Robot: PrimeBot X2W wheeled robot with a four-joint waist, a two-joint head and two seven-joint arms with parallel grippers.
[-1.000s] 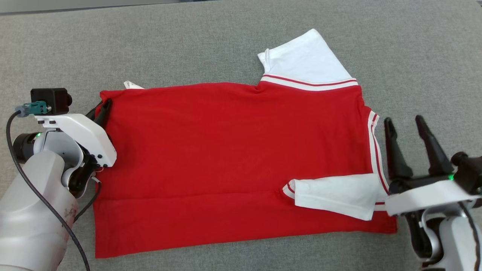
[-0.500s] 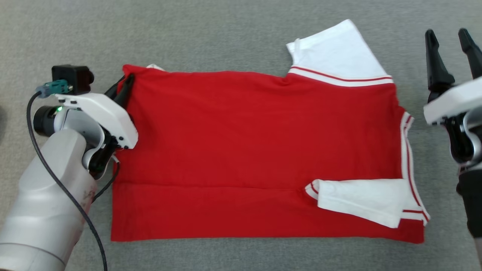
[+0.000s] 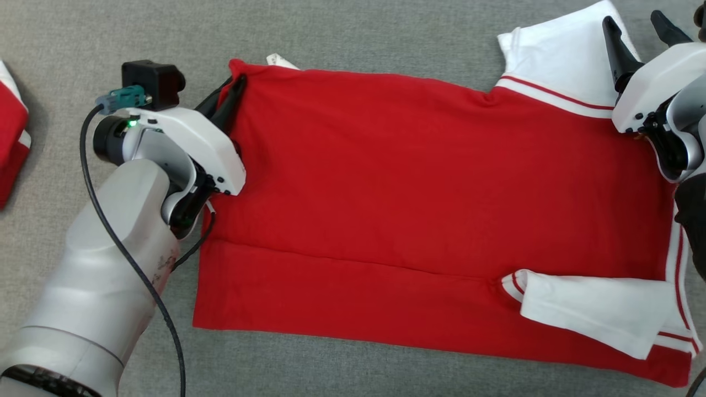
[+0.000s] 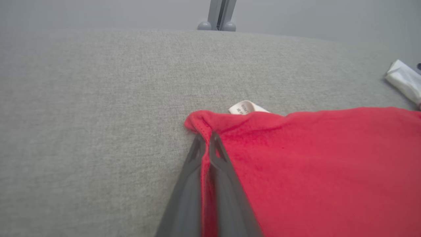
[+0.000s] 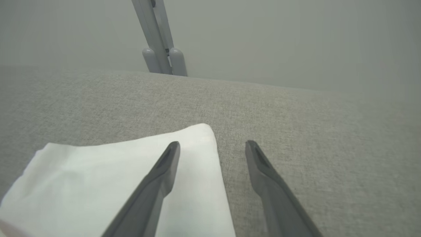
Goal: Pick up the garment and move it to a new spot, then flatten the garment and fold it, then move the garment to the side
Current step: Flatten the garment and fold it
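1. Logged grey bench, carrying everything.
2. Found garment, red with white sleeves, spread flat from the middle out to the right. Near long edge already turned over the body. Read as the fold step, roughly half done, with the far side not yet brought in.
3. Noted far sleeve lying out flat at far right, and near sleeve folded in over the red.
4. Spotted a second red-and-white bundle at the left edge, well apart.
5. Left jaws: clamped shut on the garment's far-left corner.
6. Right jaws: wide apart and gripping nothing. Poised across the far sleeve's right edge, half over white cloth, half over bare bench.
7. Marked small white label just beside the pinched corner.
8. Next, likely: lower right jaws onto the far-right cloth and close. Then draw both far corners toward the near edge together, level and taut.
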